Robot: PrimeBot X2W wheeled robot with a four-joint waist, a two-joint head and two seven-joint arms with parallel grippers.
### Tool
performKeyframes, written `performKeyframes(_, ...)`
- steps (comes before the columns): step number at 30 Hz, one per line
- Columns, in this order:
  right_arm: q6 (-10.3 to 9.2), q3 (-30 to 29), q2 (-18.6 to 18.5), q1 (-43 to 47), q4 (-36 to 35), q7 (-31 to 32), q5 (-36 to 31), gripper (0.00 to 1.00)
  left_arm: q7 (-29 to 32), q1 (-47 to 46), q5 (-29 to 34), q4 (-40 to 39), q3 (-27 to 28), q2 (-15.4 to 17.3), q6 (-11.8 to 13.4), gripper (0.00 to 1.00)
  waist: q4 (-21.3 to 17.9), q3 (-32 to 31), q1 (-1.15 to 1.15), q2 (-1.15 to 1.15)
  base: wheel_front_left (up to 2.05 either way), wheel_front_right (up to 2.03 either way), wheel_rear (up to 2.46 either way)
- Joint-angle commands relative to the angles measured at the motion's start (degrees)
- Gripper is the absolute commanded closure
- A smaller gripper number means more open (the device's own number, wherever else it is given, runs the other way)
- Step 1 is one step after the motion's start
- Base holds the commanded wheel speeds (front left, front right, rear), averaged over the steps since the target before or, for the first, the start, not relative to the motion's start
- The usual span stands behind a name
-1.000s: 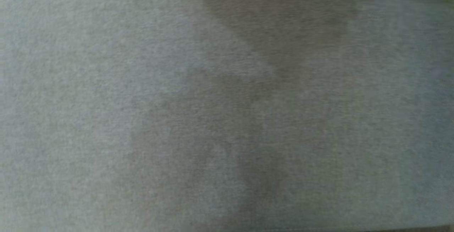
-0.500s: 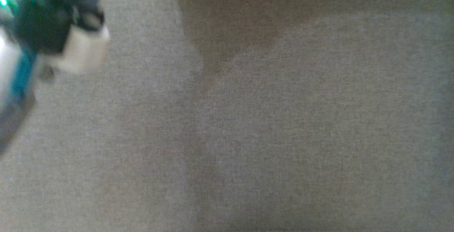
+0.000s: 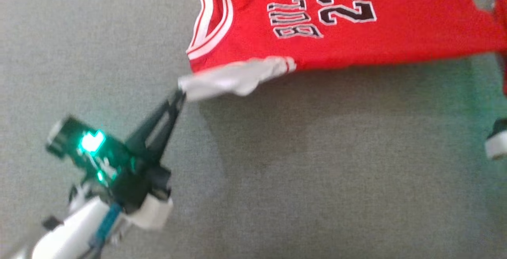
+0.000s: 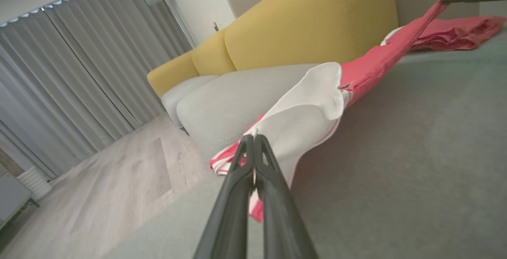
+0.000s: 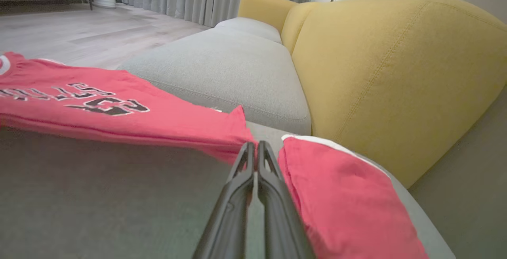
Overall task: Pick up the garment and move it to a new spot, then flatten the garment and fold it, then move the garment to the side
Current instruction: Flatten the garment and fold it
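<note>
- Red jersey (image 3: 356,49) hangs stretched just above the grey sofa seat (image 3: 317,179), a separate folded red garment lying on it; both claws are clamped shut on cloth.
- Left claw (image 3: 180,92) pinches only the tip of a turned-out white edge — a thin bite that a hard pull could slip; the cloth would drop in a heap.
- Right claw (image 5: 255,148) grips a red corner beside the separate folded garment.
</note>
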Motion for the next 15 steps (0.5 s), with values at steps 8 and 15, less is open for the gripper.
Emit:
performKeyframes(8,-0.04,-1.56,1.31,9.60,-5.80,-0.30,-1.71,1.00,-0.06,10.41,-0.17,-2.66,2.67,0.52,1.18,1.00,-1.09,-2.97,0.02,0.00,0.00,0.00,0.00)
performKeyframes(15,-0.04,-2.53,2.68,8.71,-7.24,1.05,-2.15,1.00,-0.06,7.92,2.75,-1.40,5.54,0.63,-1.67,1.00,-1.07,0.21,0.02,0.00,0.00,0.00,0.00)
